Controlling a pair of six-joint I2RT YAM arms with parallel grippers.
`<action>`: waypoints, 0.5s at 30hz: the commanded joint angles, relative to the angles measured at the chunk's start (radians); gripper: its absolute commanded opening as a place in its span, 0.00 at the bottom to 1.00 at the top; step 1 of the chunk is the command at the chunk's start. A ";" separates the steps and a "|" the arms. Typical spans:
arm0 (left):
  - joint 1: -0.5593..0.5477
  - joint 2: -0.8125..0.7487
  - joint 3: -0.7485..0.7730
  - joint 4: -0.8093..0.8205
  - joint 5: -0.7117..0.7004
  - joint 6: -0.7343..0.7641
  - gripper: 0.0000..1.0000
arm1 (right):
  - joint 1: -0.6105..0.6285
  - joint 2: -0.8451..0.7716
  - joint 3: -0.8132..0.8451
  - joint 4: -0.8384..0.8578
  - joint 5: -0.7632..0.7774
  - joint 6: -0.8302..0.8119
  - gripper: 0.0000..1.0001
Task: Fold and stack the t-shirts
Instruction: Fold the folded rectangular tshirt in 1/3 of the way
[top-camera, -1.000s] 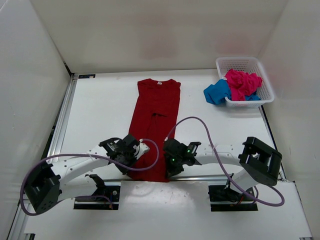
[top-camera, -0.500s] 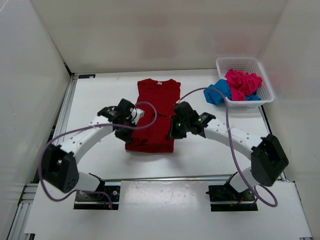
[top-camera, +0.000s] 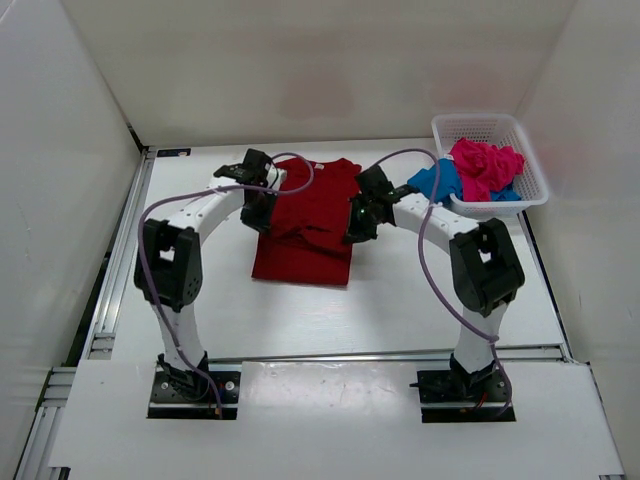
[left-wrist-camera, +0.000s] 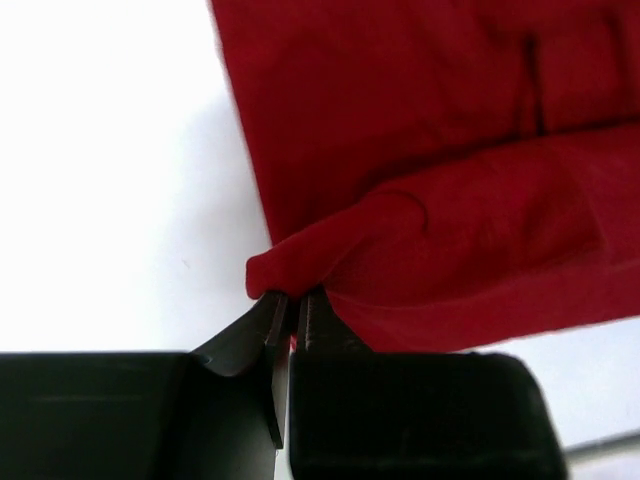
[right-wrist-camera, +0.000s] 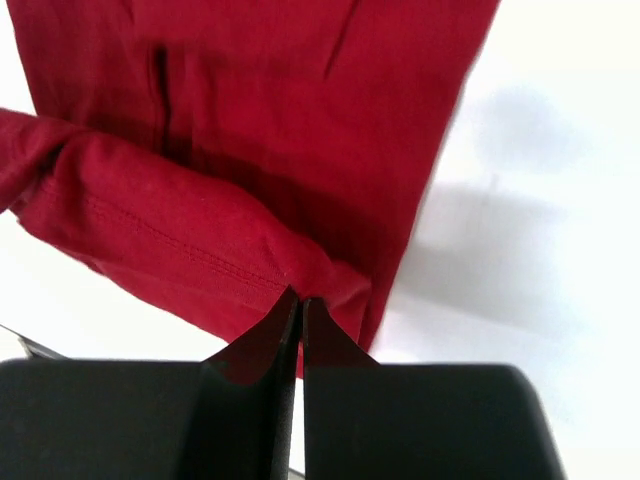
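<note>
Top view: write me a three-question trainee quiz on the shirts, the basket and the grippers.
1. True or false: the left gripper and the right gripper are each shut on an edge of the dark red t-shirt.
2. Where is the pink t-shirt? A) in the white basket B) spread flat beside the red one C) in the left gripper
3. Which colour of shirt spills over the basket's rim toward the red one?
Key: 1 true; 2 A; 3 blue, the blue t-shirt.
</note>
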 joint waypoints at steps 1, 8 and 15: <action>0.018 0.050 0.097 0.004 0.003 0.004 0.11 | -0.037 0.048 0.081 -0.014 -0.060 -0.046 0.00; 0.018 0.159 0.191 0.004 0.003 0.004 0.13 | -0.096 0.159 0.144 -0.014 -0.106 -0.066 0.00; 0.027 0.211 0.252 0.013 0.003 0.004 0.23 | -0.127 0.226 0.216 -0.033 -0.118 -0.066 0.11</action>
